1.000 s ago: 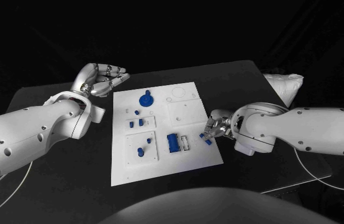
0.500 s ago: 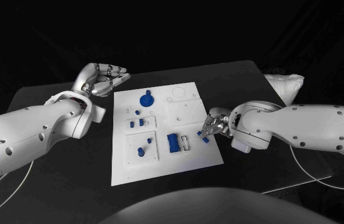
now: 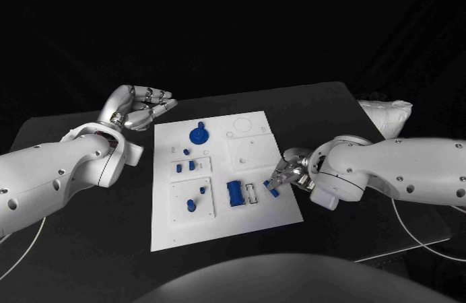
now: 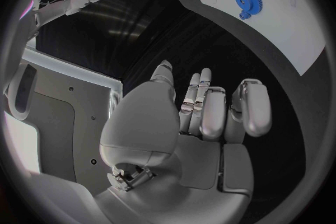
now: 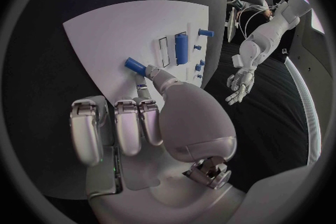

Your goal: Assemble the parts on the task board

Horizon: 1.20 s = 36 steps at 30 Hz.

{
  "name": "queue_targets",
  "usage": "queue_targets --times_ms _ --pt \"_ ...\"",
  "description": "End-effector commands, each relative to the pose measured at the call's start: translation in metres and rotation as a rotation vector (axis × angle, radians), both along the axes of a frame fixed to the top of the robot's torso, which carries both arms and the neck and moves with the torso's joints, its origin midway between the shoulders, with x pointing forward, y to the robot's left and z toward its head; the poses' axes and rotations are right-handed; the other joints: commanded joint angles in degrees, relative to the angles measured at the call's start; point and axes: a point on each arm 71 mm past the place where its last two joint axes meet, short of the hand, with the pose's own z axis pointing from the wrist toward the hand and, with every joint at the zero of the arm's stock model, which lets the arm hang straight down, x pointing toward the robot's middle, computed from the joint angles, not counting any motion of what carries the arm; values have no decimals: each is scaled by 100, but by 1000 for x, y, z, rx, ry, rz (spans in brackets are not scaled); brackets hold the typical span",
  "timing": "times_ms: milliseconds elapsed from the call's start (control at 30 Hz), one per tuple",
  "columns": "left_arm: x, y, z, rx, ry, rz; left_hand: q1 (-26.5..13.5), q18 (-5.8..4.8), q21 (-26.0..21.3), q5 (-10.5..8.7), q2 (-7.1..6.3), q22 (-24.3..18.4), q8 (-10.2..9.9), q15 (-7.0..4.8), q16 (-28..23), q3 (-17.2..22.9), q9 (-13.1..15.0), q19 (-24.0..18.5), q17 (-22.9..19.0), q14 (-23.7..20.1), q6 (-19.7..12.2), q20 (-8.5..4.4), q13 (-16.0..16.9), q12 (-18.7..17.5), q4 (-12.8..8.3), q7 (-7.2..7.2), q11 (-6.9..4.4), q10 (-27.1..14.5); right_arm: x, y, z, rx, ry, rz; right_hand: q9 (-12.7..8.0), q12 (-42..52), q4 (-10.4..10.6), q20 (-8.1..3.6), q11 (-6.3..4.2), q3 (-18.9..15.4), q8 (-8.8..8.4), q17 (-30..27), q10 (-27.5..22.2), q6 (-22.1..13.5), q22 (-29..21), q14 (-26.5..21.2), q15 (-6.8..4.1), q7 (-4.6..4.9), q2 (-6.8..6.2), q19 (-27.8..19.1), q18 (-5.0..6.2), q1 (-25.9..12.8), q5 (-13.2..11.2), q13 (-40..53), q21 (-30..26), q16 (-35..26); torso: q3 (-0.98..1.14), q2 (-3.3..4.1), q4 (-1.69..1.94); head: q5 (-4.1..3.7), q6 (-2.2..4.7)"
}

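Small blue part [image 3: 274, 189] is pinched at fingertips of R hand [image 3: 291, 173], just over task board [image 3: 262, 219] near its R edge, beside empty slot [image 3: 252, 194] w/ blue block [image 3: 234, 192] next to it. L hand [image 3: 139, 107] is held off board's far L corner, fingers loosely curled, nothing gripped. Blue gear [image 3: 198, 135] is seated at board's far end.

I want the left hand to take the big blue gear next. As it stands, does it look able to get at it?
Probably yes. The left hand hovers off the task board's far left corner holding nothing, and the blue gear lies nearby with nothing between them. The right hand is busy with a small blue part at the opposite edge.
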Motion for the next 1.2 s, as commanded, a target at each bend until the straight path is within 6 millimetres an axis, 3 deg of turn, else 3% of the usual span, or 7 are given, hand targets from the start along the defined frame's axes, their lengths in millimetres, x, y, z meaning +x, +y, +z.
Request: queue_targets --times_ms 33,1200 --pt "-1 -2 0 -1 1 -15 4 61 -36 29 69 1020 -26 -15 -13 -43 -6 35 0 45 7 4 9 -6 -1 18 -5 40 -3 3 -2 66 54 -42 -7 1 6 3 5 -11 13 1509 579 40 1508 597 -26 19 -52 600 -81 -22 -35 1506 26 23 -1 0 4 4 1" --pt "0 -2 0 -1 1 -17 4 61 -36 29 69 1020 -26 -15 -13 -43 -6 35 0 45 7 4 9 -6 -1 18 -5 40 4 24 -9 176 140 -99 -43 1 24 3 9 -30 -16 1509 579 77 1508 597 -25 21 -71 600 -81 -66 -83 1506 26 23 0 1 2 -3 1"
